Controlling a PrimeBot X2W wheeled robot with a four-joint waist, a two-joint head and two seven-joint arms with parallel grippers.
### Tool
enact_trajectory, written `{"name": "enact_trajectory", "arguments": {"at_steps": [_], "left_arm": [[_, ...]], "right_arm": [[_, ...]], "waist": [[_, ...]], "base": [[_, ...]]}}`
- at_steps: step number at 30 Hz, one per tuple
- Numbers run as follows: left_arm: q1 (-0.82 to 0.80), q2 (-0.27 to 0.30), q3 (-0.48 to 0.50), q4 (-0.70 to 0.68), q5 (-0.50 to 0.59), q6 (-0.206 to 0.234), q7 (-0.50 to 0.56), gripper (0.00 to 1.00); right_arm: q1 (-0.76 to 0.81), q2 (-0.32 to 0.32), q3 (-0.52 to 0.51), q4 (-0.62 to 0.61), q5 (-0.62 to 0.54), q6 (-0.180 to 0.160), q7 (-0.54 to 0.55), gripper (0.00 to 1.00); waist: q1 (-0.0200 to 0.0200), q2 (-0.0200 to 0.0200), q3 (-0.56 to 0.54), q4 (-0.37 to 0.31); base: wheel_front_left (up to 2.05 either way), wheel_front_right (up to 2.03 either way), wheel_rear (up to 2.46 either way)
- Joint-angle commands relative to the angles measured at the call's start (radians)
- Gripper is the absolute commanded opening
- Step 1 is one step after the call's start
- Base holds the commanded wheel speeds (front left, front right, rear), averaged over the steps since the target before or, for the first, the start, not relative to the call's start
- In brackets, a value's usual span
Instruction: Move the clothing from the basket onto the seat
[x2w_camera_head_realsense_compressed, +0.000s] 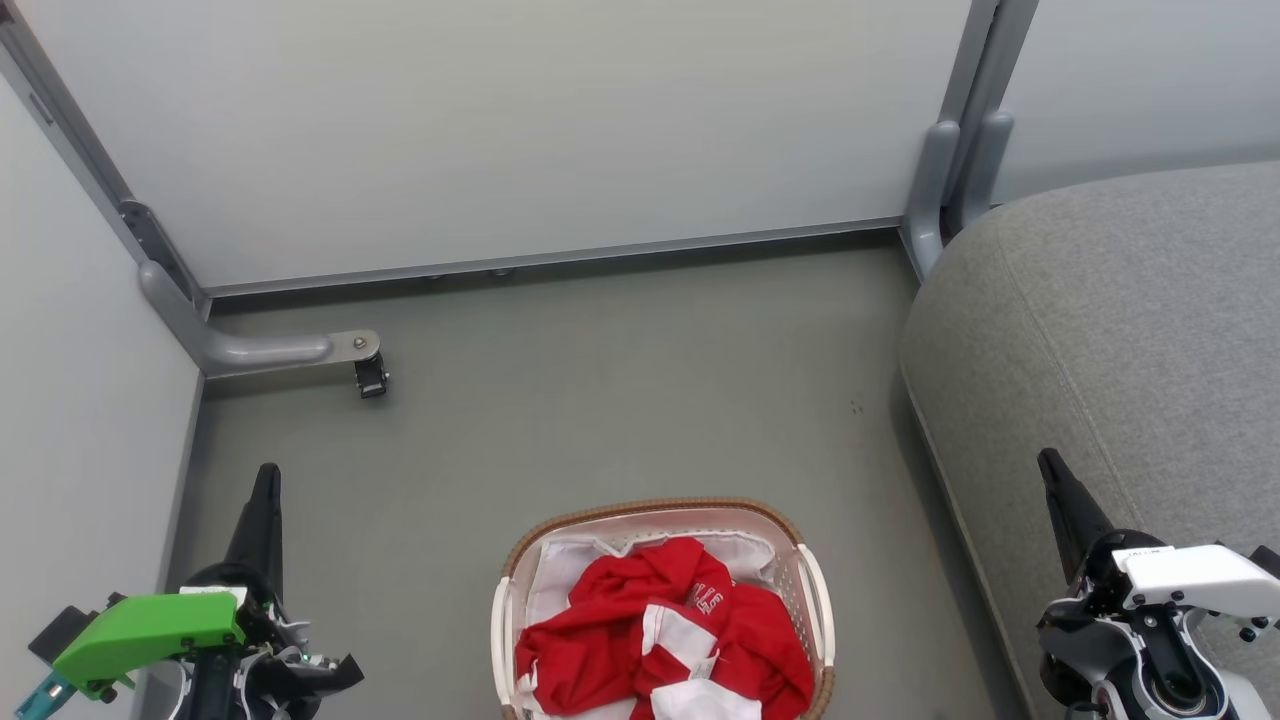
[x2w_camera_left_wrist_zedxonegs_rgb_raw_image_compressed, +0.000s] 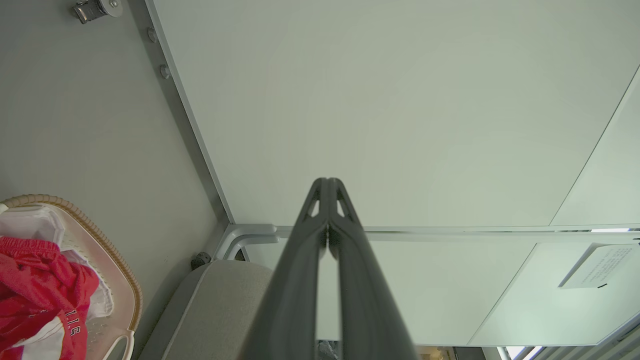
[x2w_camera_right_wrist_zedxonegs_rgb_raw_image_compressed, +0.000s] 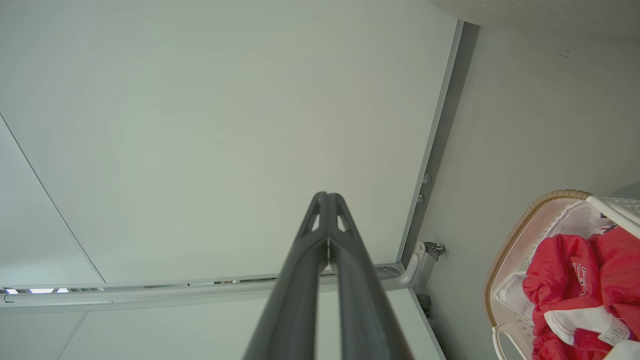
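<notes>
In the basket (x2w_camera_head_realsense_compressed: 660, 507) lies the red clothing (x2w_camera_head_realsense_compressed: 640, 630).

The near end of the basket (x2w_camera_head_realsense_compressed: 660, 506) is cut off by the bottom edge of the head view, and the clothing (x2w_camera_head_realsense_compressed: 620, 630) heaped in it is cut off there too. The white liner (x2w_camera_head_realsense_compressed: 565, 575) is largely covered by the red cloth. The white lettering (x2w_camera_head_realsense_compressed: 708, 598) is creased into folds and cannot be read. The seat (x2w_camera_head_realsense_compressed: 1100, 330) is cropped by the right and bottom edges. The bodies of the left hand (x2w_camera_head_realsense_compressed: 267, 478) and right hand (x2w_camera_head_realsense_compressed: 1050, 465) are cropped at the bottom. In the left wrist view, a paper notice (x2w_camera_left_wrist_zedxonegs_rgb_raw_image_compressed: 595, 265) on the wall carries print too small to be read.
</notes>
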Motion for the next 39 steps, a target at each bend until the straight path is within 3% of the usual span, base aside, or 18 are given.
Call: {"name": "enact_trajectory", "arguments": {"at_steps": [1, 3, 4, 22, 30, 39], "left_arm": [[-0.012, 0.003, 0.0, -0.001, 0.004, -0.004, 0.002, 0.0], [-0.012, 0.003, 0.0, -0.001, 0.005, -0.004, 0.002, 0.0], [0.0, 0.0, 0.0, 0.0, 0.0, 0.0, 0.0, 1.0], [0.055, -0.006, -0.051, -0.021, 0.078, 0.001, -0.069, 1.0], [0.066, -0.005, -0.074, -0.055, 0.183, 0.002, -0.104, 1.0], [0.079, -0.004, -0.113, -0.086, 0.345, 0.036, -0.144, 1.0]], "right_arm": [[-0.005, -0.006, -0.001, -0.004, 0.004, 0.0, 0.001, 0.0], [-0.005, -0.006, -0.001, -0.004, 0.004, 0.0, 0.001, 0.0], [0.0, 0.0, 0.0, 0.0, 0.0, 0.0, 0.0, 1.0], [0.041, 0.008, 0.052, 0.023, -0.047, 0.0, -0.069, 1.0], [0.041, 0.006, 0.04, 0.014, -0.162, 0.0, -0.104, 1.0], [0.049, 0.004, 0.035, -0.011, -0.355, 0.0, -0.144, 1.0]], "waist": [[0.0, 0.0, 0.0, 0.0], [0.0, 0.0, 0.0, 0.0], [0.0, 0.0, 0.0, 0.0], [0.0, 0.0, 0.002, 0.0], [0.0, 0.0, 0.004, 0.001], [0.0, 0.0, 0.007, 0.002]], "base": [[0.0, 0.0, 0.0], [0.0, 0.0, 0.0], [0.0, 0.0, 0.0], [0.0, 0.0, 0.0], [0.0, 0.0, 0.0], [0.0, 0.0, 0.0]]}}
